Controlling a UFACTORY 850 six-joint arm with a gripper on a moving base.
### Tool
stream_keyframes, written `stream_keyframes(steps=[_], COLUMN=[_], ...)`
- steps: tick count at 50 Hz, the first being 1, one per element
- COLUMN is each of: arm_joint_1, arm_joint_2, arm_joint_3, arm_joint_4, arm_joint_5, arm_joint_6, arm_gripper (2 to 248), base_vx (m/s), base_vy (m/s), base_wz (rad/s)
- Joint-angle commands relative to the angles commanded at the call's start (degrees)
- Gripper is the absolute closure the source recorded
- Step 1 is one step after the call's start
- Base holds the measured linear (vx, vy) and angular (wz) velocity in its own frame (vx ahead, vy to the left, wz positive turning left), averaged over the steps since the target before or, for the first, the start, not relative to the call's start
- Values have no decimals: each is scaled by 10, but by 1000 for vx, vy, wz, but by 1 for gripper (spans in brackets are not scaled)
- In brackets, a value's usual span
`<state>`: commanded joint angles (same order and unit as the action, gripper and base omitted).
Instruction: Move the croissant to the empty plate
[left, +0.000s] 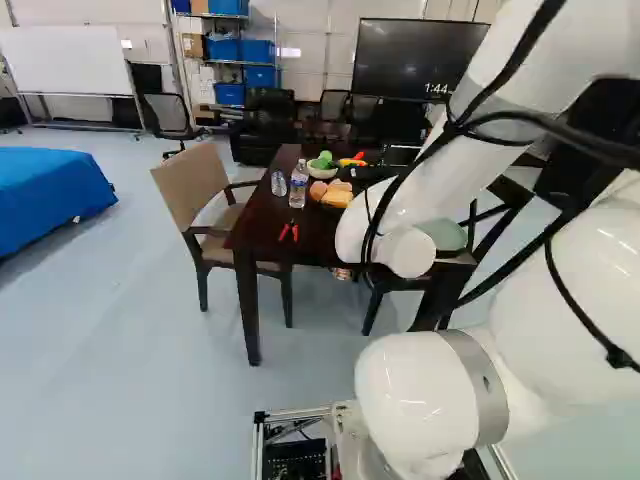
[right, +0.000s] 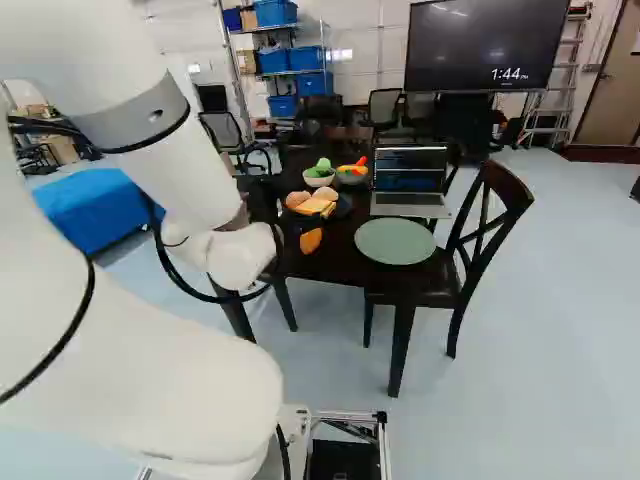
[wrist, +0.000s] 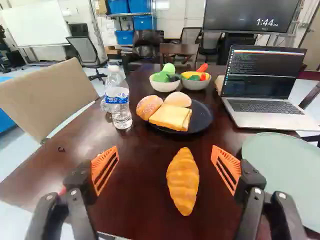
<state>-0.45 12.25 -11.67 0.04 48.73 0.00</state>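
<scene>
While the gripper (wrist: 165, 152) is holding its fingers wide apart, the croissant (wrist: 183, 181) is lying on the table (wrist: 142, 175), its long axis pointing toward the black plate (wrist: 203, 119), open wood separating it from near edge and green plate (wrist: 282, 162)

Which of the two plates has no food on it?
The pale green plate, beside the laptop; the black plate holds two rolls and sliced bread.

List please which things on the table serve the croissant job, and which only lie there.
For the job:
croissant
empty green plate
gripper

Only lying there:
water bottles
dark plate
bread
white bowl
grey bowl
laptop
red-handled tool
</scene>
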Motion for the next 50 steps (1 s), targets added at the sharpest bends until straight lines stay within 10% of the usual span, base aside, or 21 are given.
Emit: stream_keyframes(steps=[50], arm_joint_1=[-2], arm_joint_2=[-78], arm_joint_3=[-145], arm_joint_4=[0], arm_joint_5=[-240], arm_joint_6=[0], arm_gripper=[3], base_vx=[0], base_vy=[0], base_wz=[0])
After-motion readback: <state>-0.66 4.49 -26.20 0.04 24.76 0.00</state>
